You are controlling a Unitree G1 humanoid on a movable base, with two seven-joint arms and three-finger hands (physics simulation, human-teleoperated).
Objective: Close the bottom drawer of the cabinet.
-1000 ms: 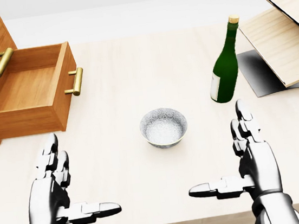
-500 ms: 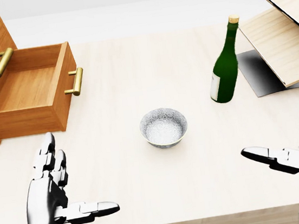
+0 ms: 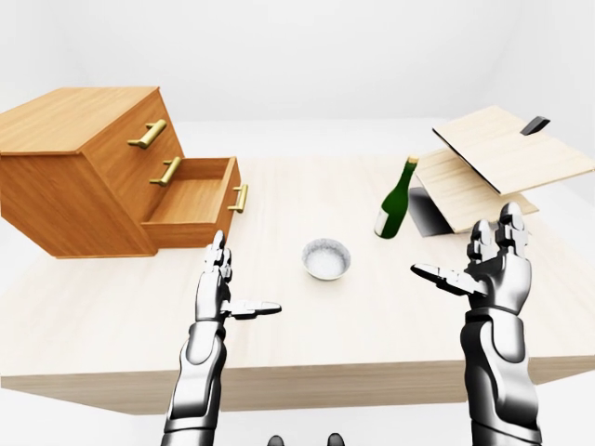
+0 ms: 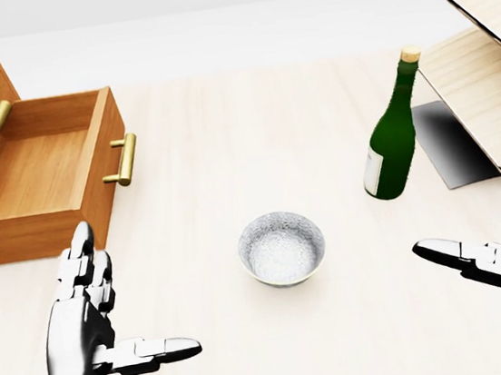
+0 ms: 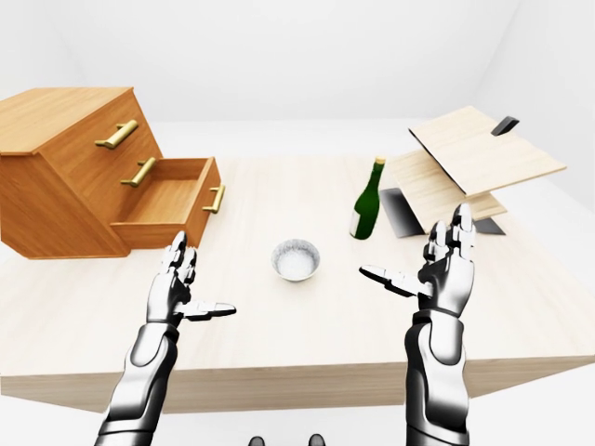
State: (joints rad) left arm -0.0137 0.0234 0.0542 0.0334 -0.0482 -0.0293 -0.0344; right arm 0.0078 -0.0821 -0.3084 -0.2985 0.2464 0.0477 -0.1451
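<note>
1. At the left of the light wooden table (image 3: 307, 325), the bottom drawer (image 4: 40, 172) of the brown wooden cabinet with brass bar handles (image 3: 88, 167) stands pulled well out – its bare inside shows, and its brass handle (image 4: 121, 159) faces the middle of the table.
2. Above it on the cabinet's face, two more brass handles (image 3: 149, 134) show; those drawers sit flush.
3. Below the open drawer in the head view, the silver left hand (image 4: 84, 322) hovers over the table, apart from the drawer, fingers (image 4: 82, 254) straight and side by side, thumb stuck out to the right; it grips nothing.
4. Near the table's middle sits a small round speckled grey bowl (image 4: 282, 248), between the two hands and touching neither.
5. To the upper right of the bowl stands a dark green glass bottle with a cork and a pale label (image 4: 393, 133), upright – it only looks tilted in the head view.
6. Just right of the bottle, a stack of pale wooden boards propped at a slant (image 3: 497, 167) stands on a dark flat base plate.
7. At the right edge, the silver right hand (image 5: 446, 265) is raised above the table, fingers extended upward and thumb pointing left, holding nothing and well apart from the drawer.
</note>
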